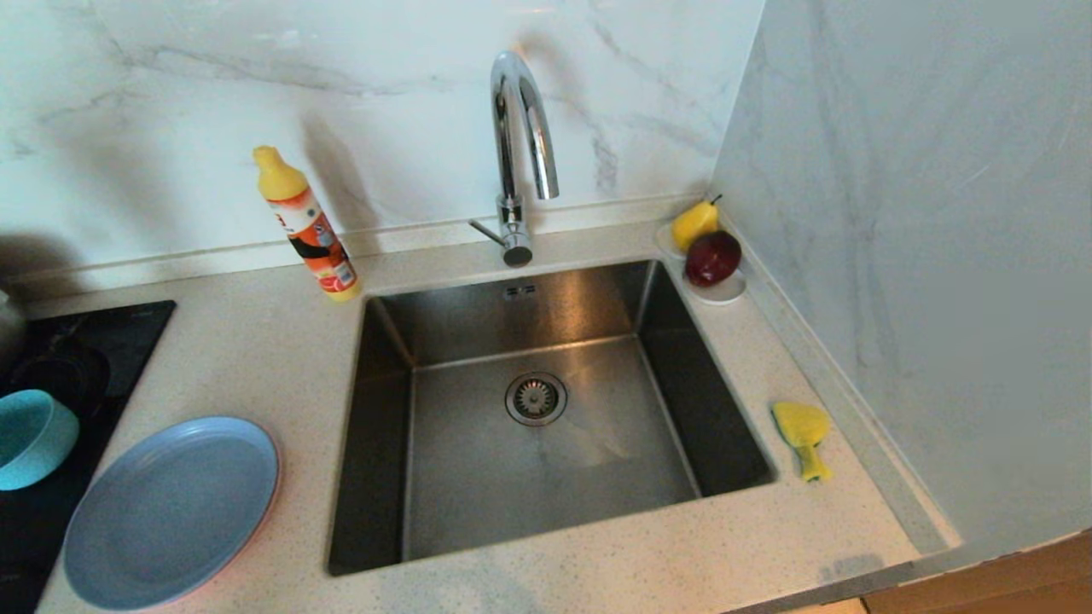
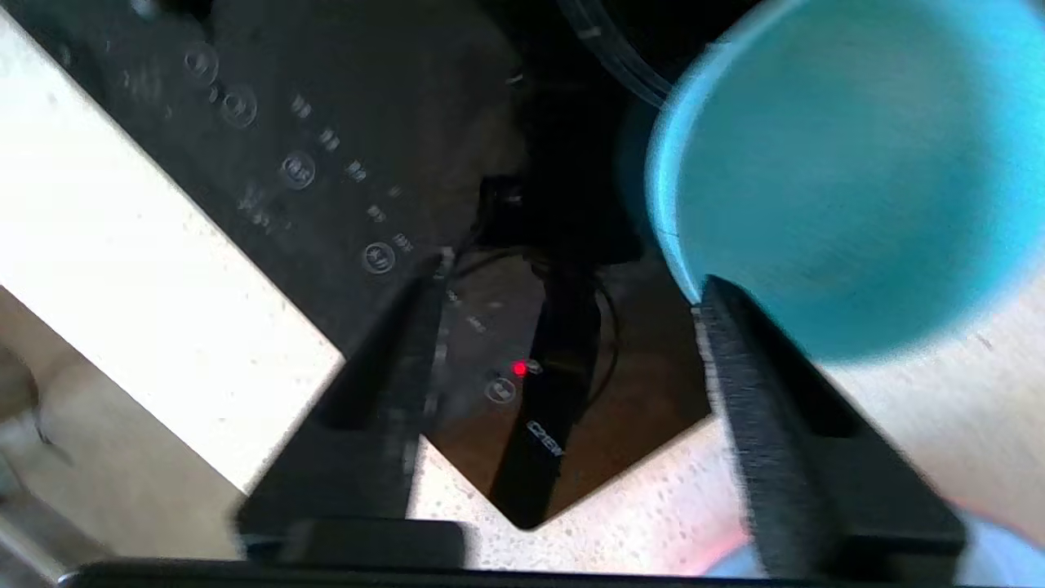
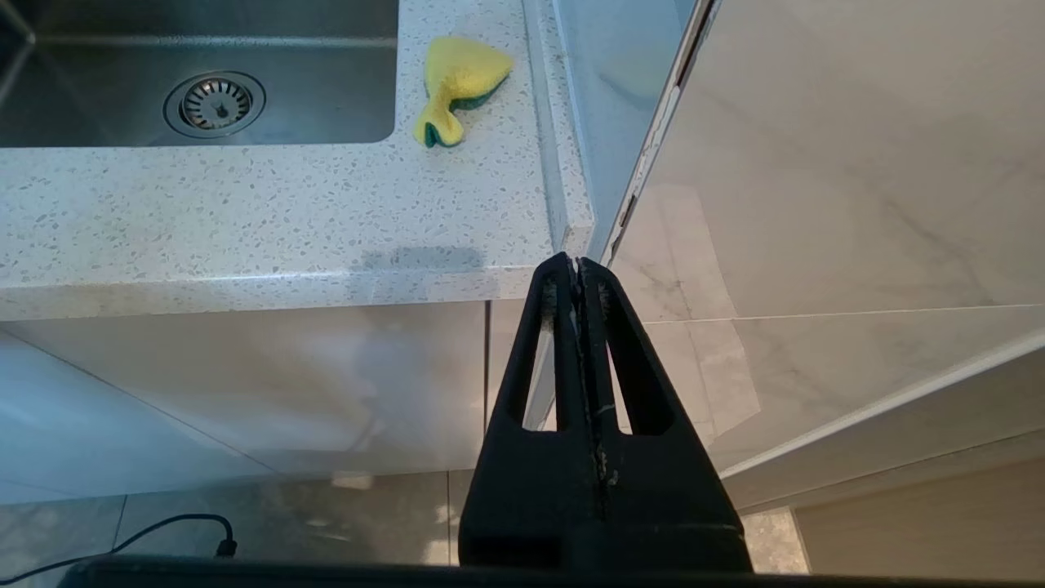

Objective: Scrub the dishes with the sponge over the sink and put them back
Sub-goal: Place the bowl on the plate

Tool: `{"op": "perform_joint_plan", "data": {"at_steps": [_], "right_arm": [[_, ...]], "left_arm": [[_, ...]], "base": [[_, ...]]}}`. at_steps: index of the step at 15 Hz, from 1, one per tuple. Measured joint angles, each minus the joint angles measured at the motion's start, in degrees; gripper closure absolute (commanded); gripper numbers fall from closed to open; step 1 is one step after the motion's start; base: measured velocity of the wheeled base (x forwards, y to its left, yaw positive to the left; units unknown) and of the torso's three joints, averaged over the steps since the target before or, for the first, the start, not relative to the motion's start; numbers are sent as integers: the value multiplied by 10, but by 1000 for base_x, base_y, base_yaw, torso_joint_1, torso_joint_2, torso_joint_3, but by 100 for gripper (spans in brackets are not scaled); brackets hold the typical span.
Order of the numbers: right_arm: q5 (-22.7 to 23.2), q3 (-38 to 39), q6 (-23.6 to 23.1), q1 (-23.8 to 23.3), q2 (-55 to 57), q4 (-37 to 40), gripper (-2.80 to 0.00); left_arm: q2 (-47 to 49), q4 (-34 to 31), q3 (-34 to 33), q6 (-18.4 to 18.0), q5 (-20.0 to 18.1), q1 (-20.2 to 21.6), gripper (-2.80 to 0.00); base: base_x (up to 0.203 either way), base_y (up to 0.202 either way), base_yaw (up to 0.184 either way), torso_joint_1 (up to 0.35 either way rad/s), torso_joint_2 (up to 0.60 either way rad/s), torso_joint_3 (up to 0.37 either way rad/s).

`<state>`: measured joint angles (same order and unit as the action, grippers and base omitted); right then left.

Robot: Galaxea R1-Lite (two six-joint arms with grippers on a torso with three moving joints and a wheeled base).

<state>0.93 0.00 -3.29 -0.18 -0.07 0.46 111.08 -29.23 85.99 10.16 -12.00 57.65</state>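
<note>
While the sink [image 1: 546,409] lies bare at the centre of the tabletop [image 1: 256,341], the dishes are seen grouped on its left side: the light-blue plate [image 1: 171,510] sits flat near the front edge with a sliver of pink plate [image 1: 271,495] showing under its rim, and the teal bowl [image 1: 30,437] rests just beyond, on the black hob [image 1: 85,341]. The sponge [image 1: 802,433] is found on the opposite side, crumpled on the tabletop just beside the sink's right wall, its long axis running roughly from the back towards the front edge.

From the left wrist view, the left gripper [image 2: 571,327] is shown with fingers spread apart and nothing between them, hovering over the hob corner. One finger [image 2: 759,384] is seen right against the bowl's rim, though the blur makes it hard to say whether contact is actually made. The bowl lies off to that finger's side, not between the two.

In the right wrist view, the right gripper [image 3: 578,278] is seen pressed closed and empty, hanging in front of the cabinet, above the tabletop edge. The sponge lies ahead of and below it, so this arm is judged the nearer one for the sponge, while the dishes fall to the left arm.
</note>
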Motion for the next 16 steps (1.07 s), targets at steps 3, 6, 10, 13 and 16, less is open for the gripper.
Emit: {"op": "perform_joint_plan", "data": {"at_steps": [3, 6, 10, 13, 16], "right_arm": [[0, 0, 0, 0, 0, 0, 0], [0, 0, 0, 0, 0, 0, 0], [0, 0, 0, 0, 0, 0, 0], [0, 0, 0, 0, 0, 0, 0], [0, 0, 0, 0, 0, 0, 0]], "left_arm": [[29, 1, 2, 17, 0, 9, -280], [54, 3, 2, 22, -2, 14, -280], [75, 4, 12, 39, -7, 17, -280], [66, -11, 24, 65, -69, 19, -280], [48, -58, 49, 68, -108, 22, -280]], "base": [[0, 0, 0, 0, 0, 0], [0, 0, 0, 0, 0, 0], [0, 0, 0, 0, 0, 0], [0, 0, 0, 0, 0, 0], [0, 0, 0, 0, 0, 0]]}}
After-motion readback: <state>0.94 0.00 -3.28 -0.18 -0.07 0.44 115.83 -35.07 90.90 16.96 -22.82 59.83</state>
